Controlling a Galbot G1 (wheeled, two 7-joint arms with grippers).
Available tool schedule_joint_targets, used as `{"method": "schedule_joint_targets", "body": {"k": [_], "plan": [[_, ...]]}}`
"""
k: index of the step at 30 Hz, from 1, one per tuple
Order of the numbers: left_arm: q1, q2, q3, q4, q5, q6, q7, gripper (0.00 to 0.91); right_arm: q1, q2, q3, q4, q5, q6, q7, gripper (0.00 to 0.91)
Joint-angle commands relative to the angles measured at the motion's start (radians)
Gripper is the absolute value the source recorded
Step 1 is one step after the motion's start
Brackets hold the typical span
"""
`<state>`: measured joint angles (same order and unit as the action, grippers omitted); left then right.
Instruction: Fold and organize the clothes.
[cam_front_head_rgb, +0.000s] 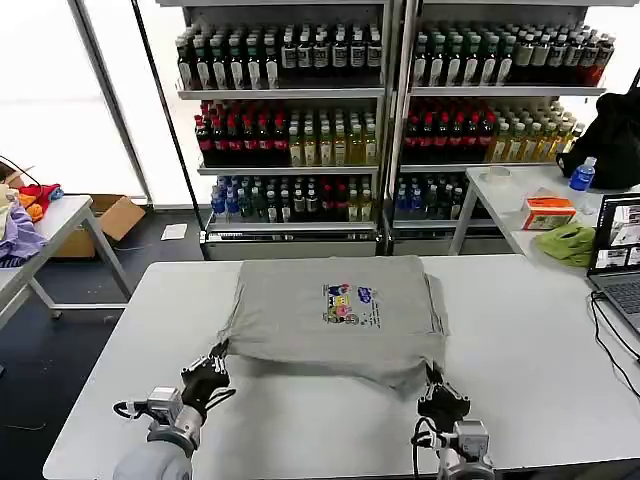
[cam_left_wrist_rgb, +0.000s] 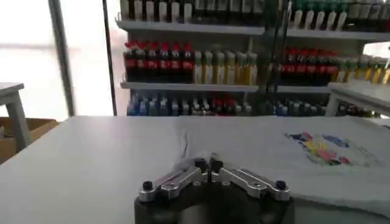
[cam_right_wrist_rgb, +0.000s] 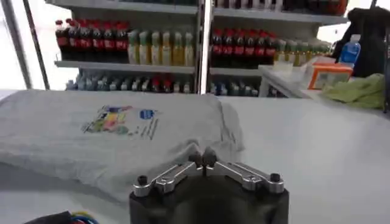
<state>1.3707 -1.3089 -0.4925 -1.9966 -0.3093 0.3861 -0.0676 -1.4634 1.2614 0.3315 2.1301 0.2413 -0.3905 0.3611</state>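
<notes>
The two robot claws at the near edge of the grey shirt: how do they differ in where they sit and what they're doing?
The left gripper is at the near left corner of the grey shirt, where the cloth is gathered but droops less; the right gripper is at the near right corner, where the cloth bunches and droops. The left gripper sits a little farther from the robot than the right gripper. Both have their fingers closed together at the shirt's near hem on the white table.

We find no legible text; the multicoloured chest print (cam_front_head_rgb: 349, 303) on the grey shirt (cam_front_head_rgb: 300, 330) and the bottle labels cannot be read.
</notes>
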Motion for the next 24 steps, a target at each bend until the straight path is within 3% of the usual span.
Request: {"method": "schedule_joint_targets", "body": {"k": [1, 16, 24], "plan": [[-0.106, 0.0, 0.01, 0.046, -0.02, -0.012, -0.008, 0.0, 0.141, 0.007, 0.012, -0.041, 0.0, 0.007, -0.022, 0.0], [-0.334, 0.014, 0.068, 0.258, -0.064, -0.008, -0.02, 0.0, 0.509, -0.081, -0.052, -0.304, 0.056, -0.048, -0.039, 0.0], [-0.486, -0.007, 0.12, 0.459, -0.081, -0.003, -0.026, 0.0, 0.675, -0.065, -0.094, -0.506, 0.065, -0.05, -0.068, 0.0]]}}
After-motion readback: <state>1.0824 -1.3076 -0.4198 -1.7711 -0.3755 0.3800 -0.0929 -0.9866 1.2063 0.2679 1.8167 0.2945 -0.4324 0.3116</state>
